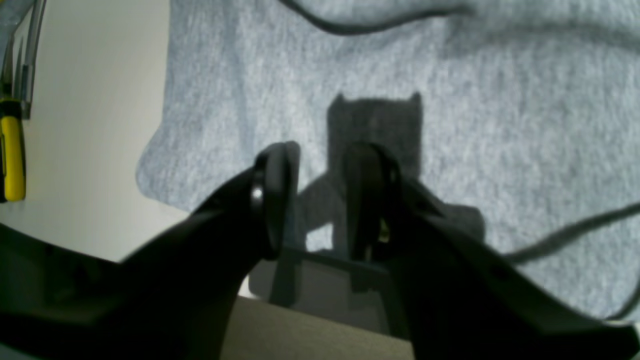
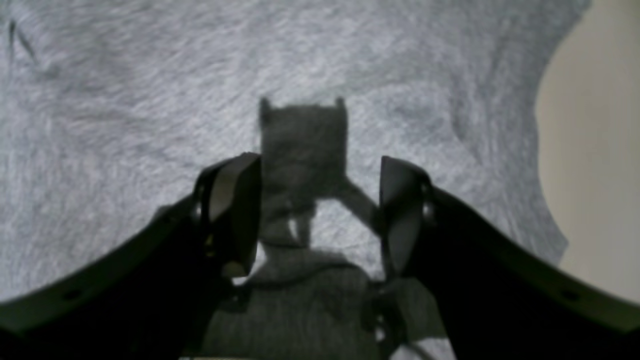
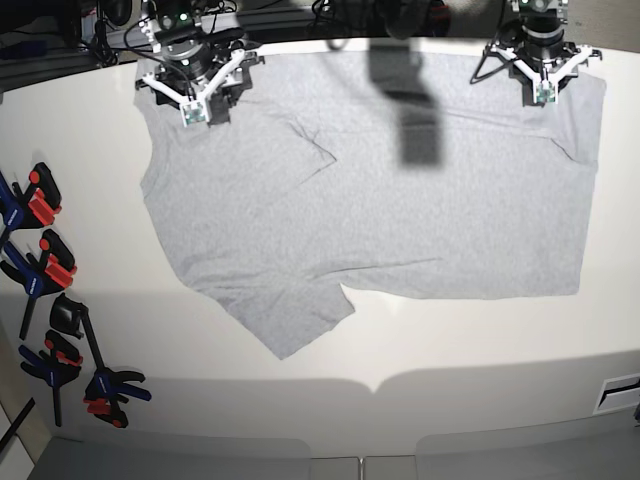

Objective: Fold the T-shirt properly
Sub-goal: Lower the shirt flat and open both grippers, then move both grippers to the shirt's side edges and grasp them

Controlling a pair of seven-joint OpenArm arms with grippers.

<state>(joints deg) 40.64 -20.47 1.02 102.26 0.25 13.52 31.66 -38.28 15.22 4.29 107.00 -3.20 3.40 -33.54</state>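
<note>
My own fingers block the lower part of both wrist views. The T-shirt [image 3: 400,210] lies spread plain-side up on the white table [image 3: 300,390]. My left gripper [image 1: 320,165] hangs over it, jaws narrowly apart, empty; my right gripper [image 2: 320,200] gapes wide, empty. Clamps [image 3: 50,270] lie well aside.

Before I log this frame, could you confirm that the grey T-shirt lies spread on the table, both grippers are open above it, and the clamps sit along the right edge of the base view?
One detail is off: the clamps sit along the left edge of the base view, not the right. The T-shirt does lie spread on the table, with the left gripper and right gripper open above it.
</note>
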